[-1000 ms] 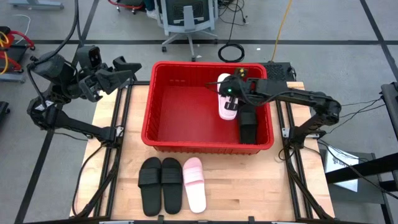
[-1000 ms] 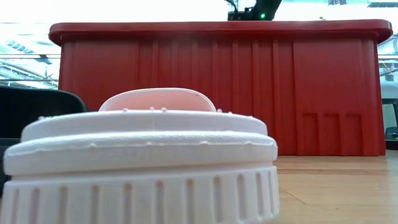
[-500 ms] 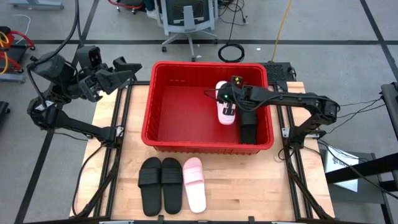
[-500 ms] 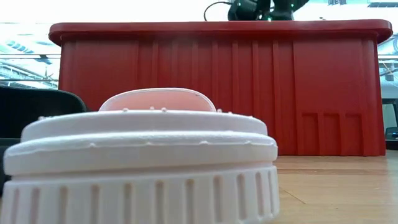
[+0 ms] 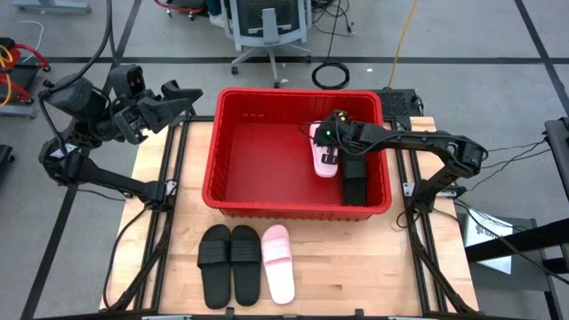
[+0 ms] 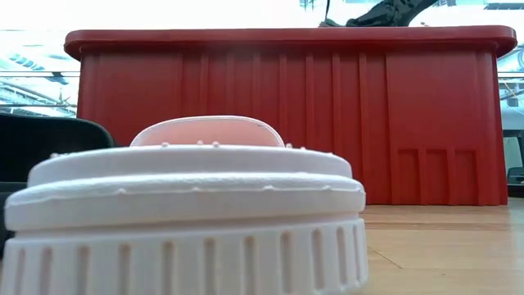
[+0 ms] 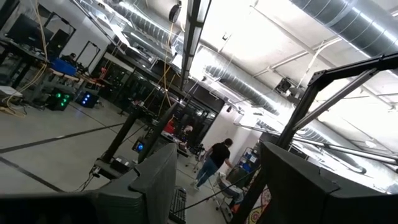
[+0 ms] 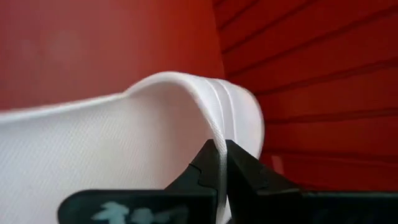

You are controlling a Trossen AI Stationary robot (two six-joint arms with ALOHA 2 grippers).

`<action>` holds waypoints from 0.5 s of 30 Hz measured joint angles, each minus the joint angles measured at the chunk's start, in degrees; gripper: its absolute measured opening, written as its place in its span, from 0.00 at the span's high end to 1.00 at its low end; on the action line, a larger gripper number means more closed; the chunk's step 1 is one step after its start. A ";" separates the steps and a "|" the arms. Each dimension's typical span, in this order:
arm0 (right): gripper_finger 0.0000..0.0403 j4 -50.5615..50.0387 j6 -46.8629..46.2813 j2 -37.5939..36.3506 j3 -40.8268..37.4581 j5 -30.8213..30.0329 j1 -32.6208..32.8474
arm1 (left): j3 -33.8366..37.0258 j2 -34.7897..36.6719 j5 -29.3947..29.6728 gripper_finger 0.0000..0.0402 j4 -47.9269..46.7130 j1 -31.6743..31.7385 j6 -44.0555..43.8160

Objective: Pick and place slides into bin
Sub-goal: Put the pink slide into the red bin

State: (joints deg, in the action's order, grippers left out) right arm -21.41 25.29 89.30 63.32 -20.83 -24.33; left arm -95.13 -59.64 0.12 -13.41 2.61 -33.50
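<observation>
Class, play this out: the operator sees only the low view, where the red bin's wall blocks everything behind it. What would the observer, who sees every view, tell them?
Operator: What is inside the bin?
Observer: A pale pink-white slide and a black slide lie at the right side of the red bin.
Operator: Where is the right gripper?
Observer: The right gripper is inside the bin, shut on the pale slide's strap edge.
Operator: How many slides are left on the table?
Observer: Three in a row in front of the bin: two black slides and a pink-white slide.
Operator: And the left arm?
Observer: The left gripper waits open, off to the bin's left.
</observation>
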 joint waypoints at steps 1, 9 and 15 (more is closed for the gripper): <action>1.00 0.71 0.41 0.00 -0.48 0.55 -0.40 | 0.00 0.00 0.02 0.43 -0.02 0.00 0.00; 1.00 2.73 1.14 0.00 -2.61 4.53 -4.48 | 0.00 0.00 0.04 0.43 -0.02 0.00 0.00; 1.00 4.26 2.07 0.00 -3.96 5.14 -6.11 | 0.00 0.00 1.03 0.43 -0.01 0.00 0.00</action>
State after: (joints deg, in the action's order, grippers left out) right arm -17.15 27.36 89.30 59.37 -15.69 -30.44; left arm -95.13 -59.64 1.15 -13.42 2.61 -33.50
